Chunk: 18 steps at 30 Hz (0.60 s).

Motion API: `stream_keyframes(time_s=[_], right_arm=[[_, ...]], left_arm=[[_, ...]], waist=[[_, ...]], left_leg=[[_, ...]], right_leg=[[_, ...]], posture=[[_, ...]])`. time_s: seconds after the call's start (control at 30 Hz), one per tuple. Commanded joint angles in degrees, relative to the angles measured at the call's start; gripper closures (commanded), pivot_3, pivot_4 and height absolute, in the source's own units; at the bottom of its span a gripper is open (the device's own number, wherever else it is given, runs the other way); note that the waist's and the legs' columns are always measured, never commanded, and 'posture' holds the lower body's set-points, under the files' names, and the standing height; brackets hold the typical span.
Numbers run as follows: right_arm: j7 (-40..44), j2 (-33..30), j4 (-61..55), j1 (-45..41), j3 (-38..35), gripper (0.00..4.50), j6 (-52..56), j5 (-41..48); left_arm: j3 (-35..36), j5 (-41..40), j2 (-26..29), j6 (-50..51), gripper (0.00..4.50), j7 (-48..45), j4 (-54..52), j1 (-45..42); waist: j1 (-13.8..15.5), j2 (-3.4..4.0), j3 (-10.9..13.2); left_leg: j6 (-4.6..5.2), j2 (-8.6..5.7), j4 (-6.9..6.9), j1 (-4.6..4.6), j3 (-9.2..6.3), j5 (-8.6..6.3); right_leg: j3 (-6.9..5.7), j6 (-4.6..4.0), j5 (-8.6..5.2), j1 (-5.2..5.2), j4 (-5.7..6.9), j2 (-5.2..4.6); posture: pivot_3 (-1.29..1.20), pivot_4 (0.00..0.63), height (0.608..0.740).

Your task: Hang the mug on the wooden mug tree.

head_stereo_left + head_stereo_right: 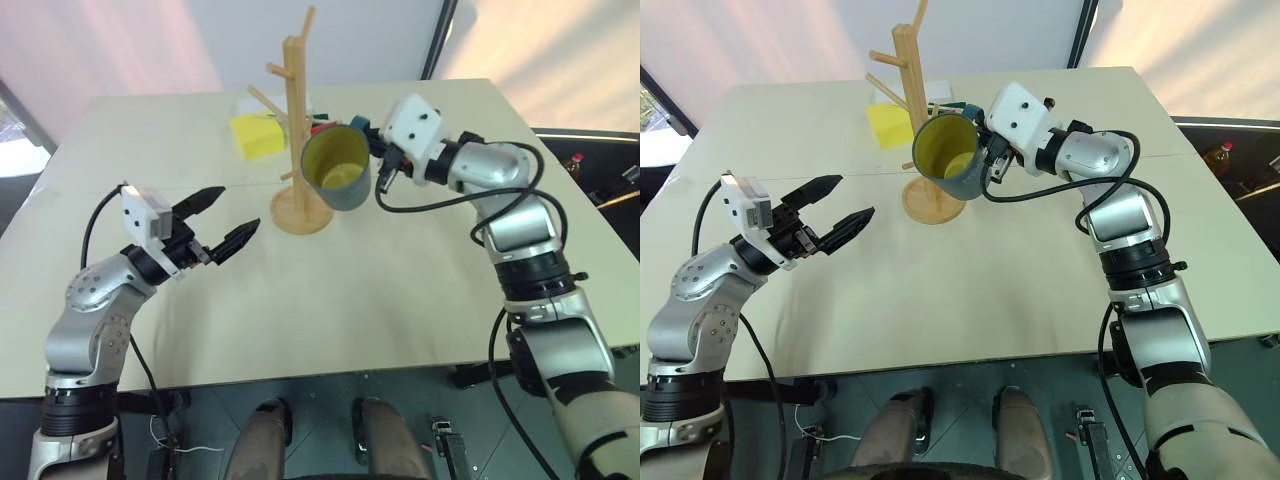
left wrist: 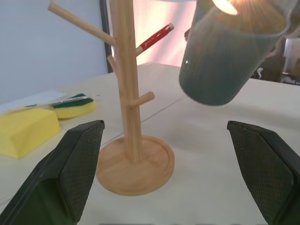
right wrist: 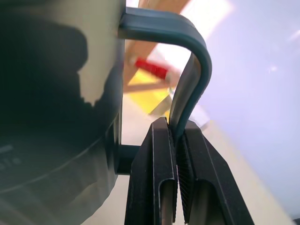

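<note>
The teal-blue mug (image 1: 338, 170) with a yellow-green inside hangs tilted in the air, its mouth toward me, right beside the pole of the wooden mug tree (image 1: 297, 110). My right gripper (image 3: 176, 129) is shut on the mug's loop handle (image 3: 187, 56), reaching in from the right. The tree stands upright on its round base (image 2: 133, 166) in the middle of the table, its pegs bare. My left gripper (image 1: 238, 208) is open and holds nothing, hovering well above the table to the left of the tree's base.
A yellow sponge (image 1: 257, 135) lies behind the tree to its left. Near it is a green-backed sponge (image 2: 72, 107). The beige table (image 1: 360, 300) has bare surface in front of the tree. A bottle (image 1: 575, 160) stands beyond the table's right edge.
</note>
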Motion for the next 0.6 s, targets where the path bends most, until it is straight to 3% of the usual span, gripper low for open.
stream_keyframes(time_s=[0.03, 0.6], right_arm=[[0.9, 0.8, 5.9, -5.1, -0.6, 4.45, -5.2, -0.1], [2.7, 8.2, 32.3, -18.6, 0.6, 4.45, -14.8, -2.9]], left_arm=[[1.6, -1.9, 0.7, 0.2, 0.00, 0.3, -3.6, 0.1], [1.4, -2.6, 0.8, 1.0, 0.00, 1.6, -5.1, -0.3]], waist=[[-0.1, 0.00, 0.0], [-0.1, 0.01, 0.0]], left_leg=[[0.00, 0.01, -0.01, 0.00, 0.00, 0.00], [-0.01, 0.03, -0.20, 0.00, 0.01, 0.01]], right_leg=[[0.00, 0.00, 0.00, -0.02, 0.01, 0.01], [0.01, 0.14, 0.08, -0.17, 0.07, 0.05]], posture=[[0.00, 0.150, 0.740], [0.00, 0.150, 0.740]])
